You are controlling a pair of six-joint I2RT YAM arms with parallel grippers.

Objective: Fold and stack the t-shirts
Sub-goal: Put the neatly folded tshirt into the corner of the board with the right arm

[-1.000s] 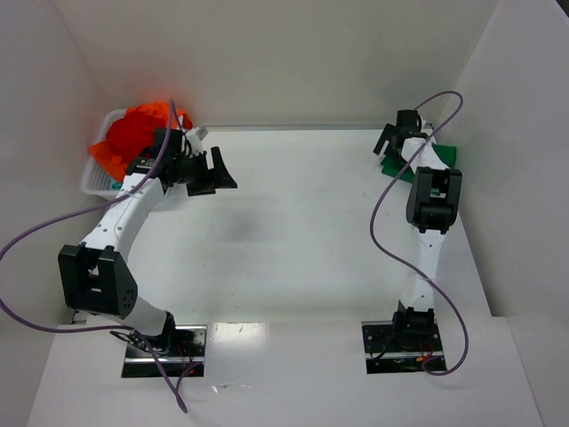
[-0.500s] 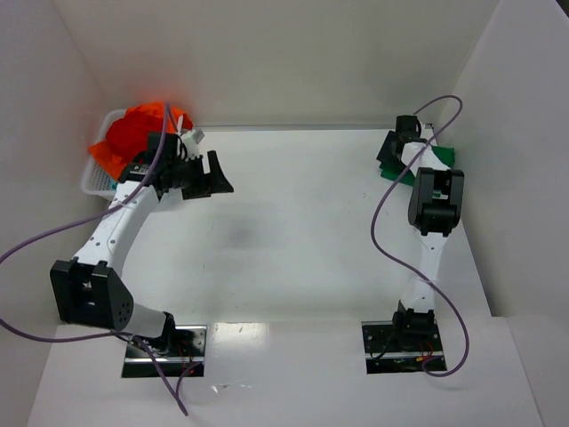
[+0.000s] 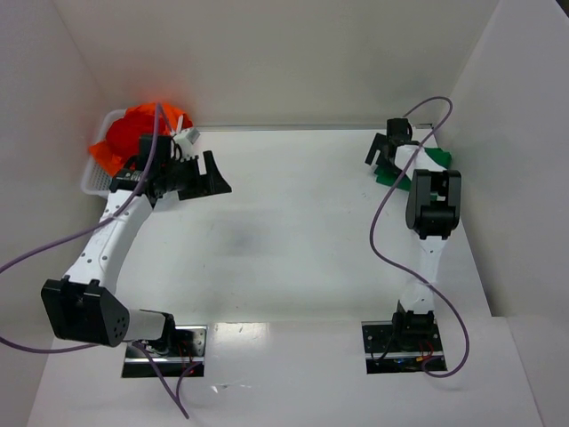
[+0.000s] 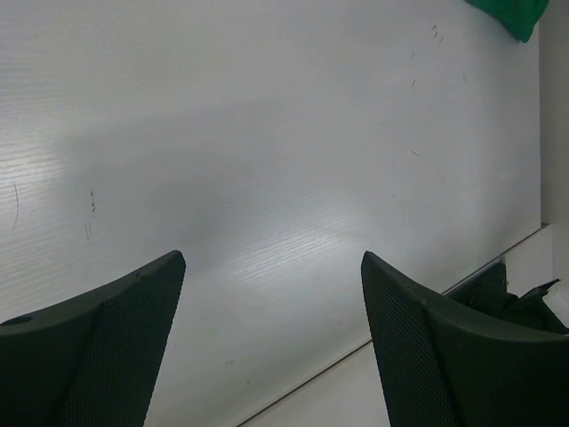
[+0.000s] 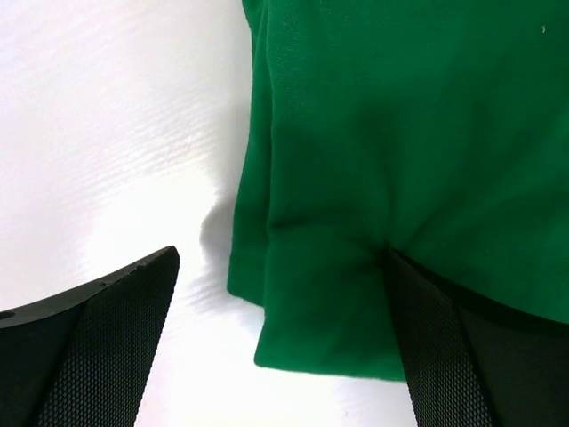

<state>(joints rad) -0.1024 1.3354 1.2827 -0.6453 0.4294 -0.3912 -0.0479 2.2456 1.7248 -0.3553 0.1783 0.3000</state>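
White table [image 3: 284, 267], arm bases at its near edge. Left gripper [image 3: 216, 174] hangs over the far-left part of the table, jaws spread wide, nothing between them. Right gripper [image 3: 380, 157] at far right, jaws spread, straddling a corner of the folded green t-shirt [image 5: 382, 160]; one finger possibly touching the cloth, hard to tell. Far-left corner: red and orange t-shirts [image 3: 133, 135] heaped in a white basket [image 3: 92, 181].

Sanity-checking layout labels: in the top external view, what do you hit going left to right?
red and orange t-shirts → left gripper → right gripper → green t-shirt
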